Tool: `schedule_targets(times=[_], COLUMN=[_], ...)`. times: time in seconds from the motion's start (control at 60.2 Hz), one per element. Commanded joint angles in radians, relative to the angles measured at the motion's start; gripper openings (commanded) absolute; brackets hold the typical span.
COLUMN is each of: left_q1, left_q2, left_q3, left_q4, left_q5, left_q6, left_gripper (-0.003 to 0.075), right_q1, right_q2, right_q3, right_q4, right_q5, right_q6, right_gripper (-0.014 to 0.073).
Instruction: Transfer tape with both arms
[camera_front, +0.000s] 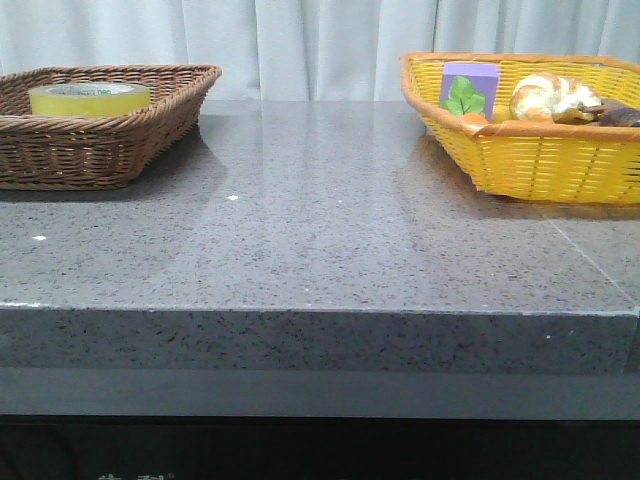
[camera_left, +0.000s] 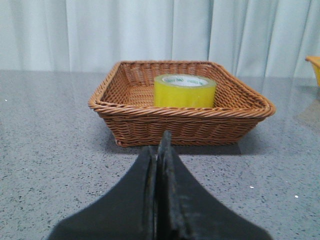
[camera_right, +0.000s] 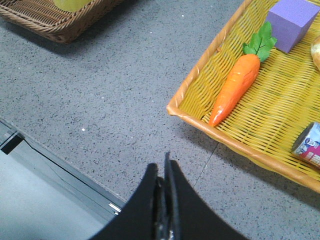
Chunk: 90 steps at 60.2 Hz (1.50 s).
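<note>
The yellow tape roll (camera_front: 90, 98) lies flat inside the brown wicker basket (camera_front: 120, 140) at the far left of the table. It also shows in the left wrist view (camera_left: 184, 91), straight ahead of my left gripper (camera_left: 158, 145), which is shut and empty, well short of the basket (camera_left: 150, 125). My right gripper (camera_right: 163, 167) is shut and empty, over the table near its front edge, short of the yellow basket (camera_right: 200, 117). A corner of the tape (camera_right: 72, 4) shows at the edge of the right wrist view. Neither gripper shows in the front view.
The yellow basket (camera_front: 540, 160) stands at the far right and holds a purple block (camera_right: 292, 17), a toy carrot (camera_right: 235, 90), a can (camera_right: 310, 145) and a bread-like item (camera_front: 550, 98). A grey stone tabletop (camera_front: 320, 240) lies between the baskets. White curtains hang behind.
</note>
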Motion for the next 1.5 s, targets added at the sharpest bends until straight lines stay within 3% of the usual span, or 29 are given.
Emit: schedule_targets(times=[0.0,1.113,1.296,1.478], left_q1=[0.002,0.002,0.002,0.002], left_q2=[-0.021,-0.019,-0.019,-0.019], left_q3=[0.005,0.007,0.007,0.007], left_q4=[-0.003,-0.003,-0.003,-0.003], left_q5=[-0.129,-0.144,-0.144,-0.144], left_q6=[-0.008,-0.008,-0.008,-0.008], left_gripper=[-0.002,-0.002,-0.002,-0.002], right_q1=[-0.006,-0.033,-0.205,-0.334], right_q2=[-0.005,-0.04,-0.206,-0.433], right_q3=[-0.026,-0.001,0.183,0.456], right_q4=[-0.008,-0.006,-0.006,0.012], right_q5=[-0.064,-0.074,-0.235,-0.507], right_q6=[-0.002,-0.002,-0.002,-0.002], right_gripper=[-0.0067,-0.0067,-0.0067,-0.0067])
